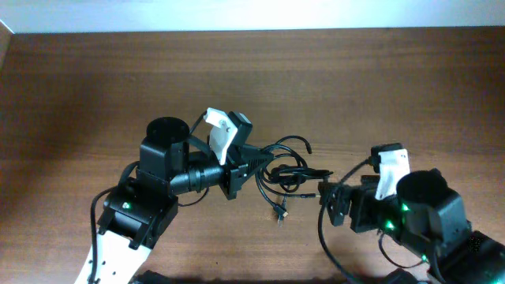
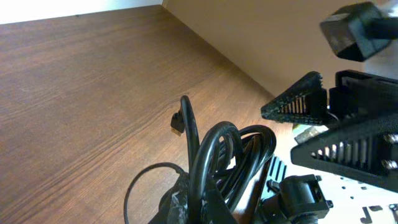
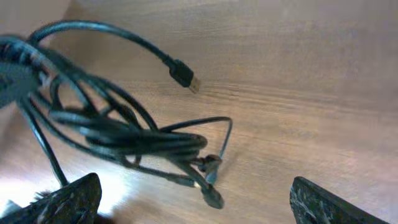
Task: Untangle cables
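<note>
The cables (image 1: pixel 286 170) are a tangled bundle of thin black cords at the table's middle, with plug ends sticking out at top right and bottom. My left gripper (image 1: pixel 251 160) is shut on the bundle's left side; in the left wrist view the cords (image 2: pixel 214 162) loop up from between its fingers (image 2: pixel 205 208). My right gripper (image 1: pixel 331 197) is open, just right of the bundle and not touching it. In the right wrist view the cables (image 3: pixel 124 134) hang ahead of its spread fingertips (image 3: pixel 199 205), with a USB plug (image 3: pixel 183 73) sticking out.
The brown wooden table (image 1: pixel 379 87) stretches to a white wall at the back. The right arm's body (image 1: pixel 418 213) sits at the lower right and the left arm's base (image 1: pixel 134 213) at the lower left. In the left wrist view the right gripper (image 2: pixel 336 124) faces the bundle.
</note>
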